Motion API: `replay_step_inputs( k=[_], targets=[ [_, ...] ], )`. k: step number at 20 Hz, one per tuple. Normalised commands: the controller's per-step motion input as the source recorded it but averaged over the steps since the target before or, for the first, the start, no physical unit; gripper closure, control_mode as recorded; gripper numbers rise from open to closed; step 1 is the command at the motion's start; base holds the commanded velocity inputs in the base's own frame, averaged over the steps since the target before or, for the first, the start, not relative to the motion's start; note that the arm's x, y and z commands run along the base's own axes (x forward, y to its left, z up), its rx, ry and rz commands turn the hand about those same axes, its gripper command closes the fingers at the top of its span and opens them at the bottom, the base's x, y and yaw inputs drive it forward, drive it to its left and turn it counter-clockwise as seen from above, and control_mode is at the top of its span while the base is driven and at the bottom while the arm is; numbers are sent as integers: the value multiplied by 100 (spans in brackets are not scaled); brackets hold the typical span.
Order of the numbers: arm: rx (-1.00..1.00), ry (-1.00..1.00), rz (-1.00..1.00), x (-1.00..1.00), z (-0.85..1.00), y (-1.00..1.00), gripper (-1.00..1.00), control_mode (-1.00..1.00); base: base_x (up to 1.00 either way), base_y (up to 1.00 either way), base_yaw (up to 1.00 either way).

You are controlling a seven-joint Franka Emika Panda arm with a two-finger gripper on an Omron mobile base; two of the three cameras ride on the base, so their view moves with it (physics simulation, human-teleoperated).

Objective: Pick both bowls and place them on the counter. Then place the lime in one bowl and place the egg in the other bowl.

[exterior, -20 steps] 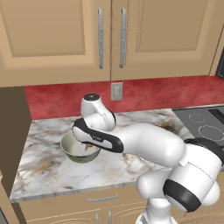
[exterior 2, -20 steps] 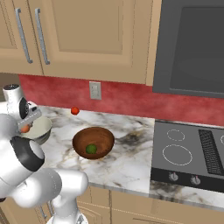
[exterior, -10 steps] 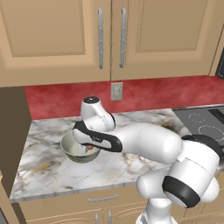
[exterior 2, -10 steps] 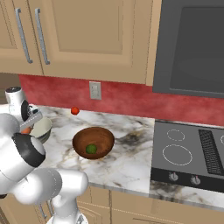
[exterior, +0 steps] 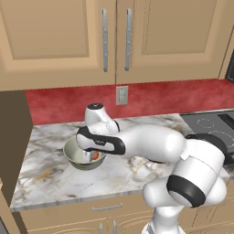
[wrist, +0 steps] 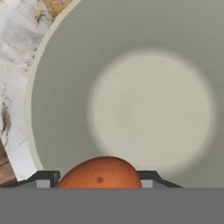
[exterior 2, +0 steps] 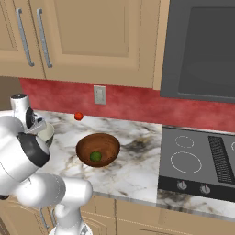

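Hand view: speckled egg [wrist: 99,173], matte bowl [wrist: 131,78]

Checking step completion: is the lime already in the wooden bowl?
Yes, the right base view shows the lime lying at the bottom of the wooden bowl.

The pale grey-green bowl [exterior: 82,155] sits upright on the marbled counter [exterior: 50,176] at centre-left of the left base view, the speckled orange-brown egg [wrist: 99,173] just above its matte inside. Centre-left in the right base view, the brown wooden bowl [exterior 2: 98,148] holds the lime [exterior 2: 95,156].
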Motion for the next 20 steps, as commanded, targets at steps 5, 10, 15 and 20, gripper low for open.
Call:
replay_step_inputs(
  k=[5,10,15,20],
  targets=[
    [0,5,0,1,-15,0,-100,-100,0,0,0],
    [0,0,0,1,-1,0,-100,-100,0,0,0],
    [0,-2,0,0,0,0,-100,-100,0,0,0],
    [0,-9,0,-2,10,0,-100,-100,0,0,0]
  ],
)
